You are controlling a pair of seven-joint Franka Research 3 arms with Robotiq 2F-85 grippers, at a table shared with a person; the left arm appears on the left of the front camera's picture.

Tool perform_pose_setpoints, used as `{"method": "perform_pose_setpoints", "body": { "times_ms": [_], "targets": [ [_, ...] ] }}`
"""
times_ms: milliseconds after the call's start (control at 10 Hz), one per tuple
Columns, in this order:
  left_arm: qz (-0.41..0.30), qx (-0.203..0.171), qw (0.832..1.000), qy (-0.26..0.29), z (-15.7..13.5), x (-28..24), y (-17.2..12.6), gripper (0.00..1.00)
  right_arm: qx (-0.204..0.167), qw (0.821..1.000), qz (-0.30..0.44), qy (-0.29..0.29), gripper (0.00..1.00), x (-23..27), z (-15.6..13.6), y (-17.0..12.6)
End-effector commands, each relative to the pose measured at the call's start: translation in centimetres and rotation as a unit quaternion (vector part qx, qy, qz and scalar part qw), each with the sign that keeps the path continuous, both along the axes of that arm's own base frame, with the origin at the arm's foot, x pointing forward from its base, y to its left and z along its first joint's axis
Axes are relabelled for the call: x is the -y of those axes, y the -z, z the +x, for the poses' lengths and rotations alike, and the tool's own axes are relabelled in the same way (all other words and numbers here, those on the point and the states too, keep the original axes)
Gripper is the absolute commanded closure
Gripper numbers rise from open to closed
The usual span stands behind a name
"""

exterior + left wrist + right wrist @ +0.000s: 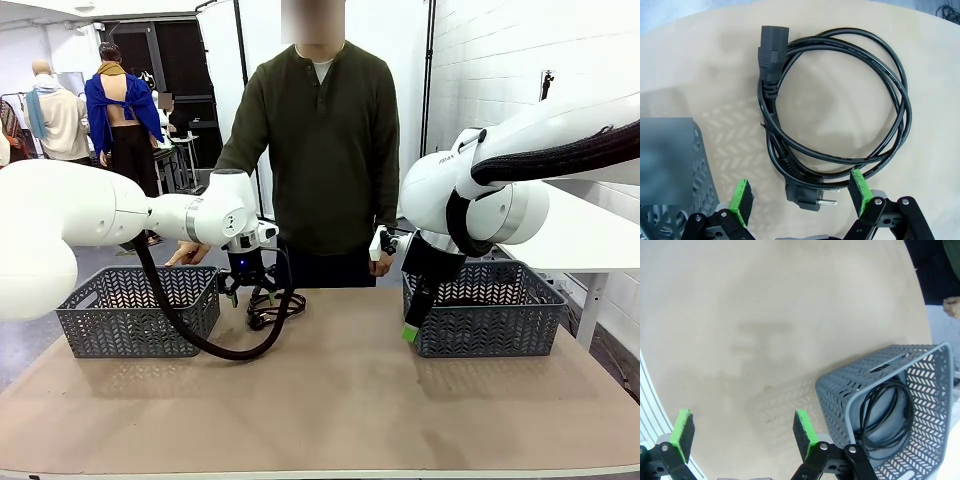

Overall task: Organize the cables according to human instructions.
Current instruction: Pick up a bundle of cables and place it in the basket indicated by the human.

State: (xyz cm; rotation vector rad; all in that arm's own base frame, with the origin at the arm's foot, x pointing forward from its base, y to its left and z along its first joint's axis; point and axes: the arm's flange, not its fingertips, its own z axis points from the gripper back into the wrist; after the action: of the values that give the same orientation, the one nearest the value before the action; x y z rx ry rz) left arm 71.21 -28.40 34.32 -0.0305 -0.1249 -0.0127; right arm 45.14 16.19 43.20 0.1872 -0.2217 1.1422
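The left gripper (800,196), jaws spread wide, hangs over a coiled cable (832,105) lying on the table (700,65), its plug at six o'clock between the pads, evidently lined up for a pickup, while the right gripper (744,434) waits empty and wide beside the basket (840,400) at three o'clock, which holds another cable (887,415).

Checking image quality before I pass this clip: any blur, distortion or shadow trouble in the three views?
Front view: evenly lit and sharp; soft shadows under both baskets. Left wrist view: the coiled cable is crisp, wide-angle bending curves the table edge, and a blurred grey patch sits at the left. Right wrist view: faint shadows on the tabletop, and the grey basket looks skewed by the lens.
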Motion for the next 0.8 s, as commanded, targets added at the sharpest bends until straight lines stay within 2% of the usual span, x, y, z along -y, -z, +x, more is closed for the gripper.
{"method": "perform_pose_setpoints", "body": {
  "times_ms": [0, 700],
  "targets": [
    [0.008, 0.005, 1.0, -0.019, 0.7, 0.3, 0.2, 0.0, -0.002, 1.0, -0.001, -0.004, 0.0, 0.0, 0.0, 0.0],
    [0.012, 0.001, 1.0, -0.019, 2.0, 1.0, 1.6, 0.0, -0.002, 1.0, -0.001, -0.004, 0.0, 0.0, 0.0, 0.0]
  ]
}}
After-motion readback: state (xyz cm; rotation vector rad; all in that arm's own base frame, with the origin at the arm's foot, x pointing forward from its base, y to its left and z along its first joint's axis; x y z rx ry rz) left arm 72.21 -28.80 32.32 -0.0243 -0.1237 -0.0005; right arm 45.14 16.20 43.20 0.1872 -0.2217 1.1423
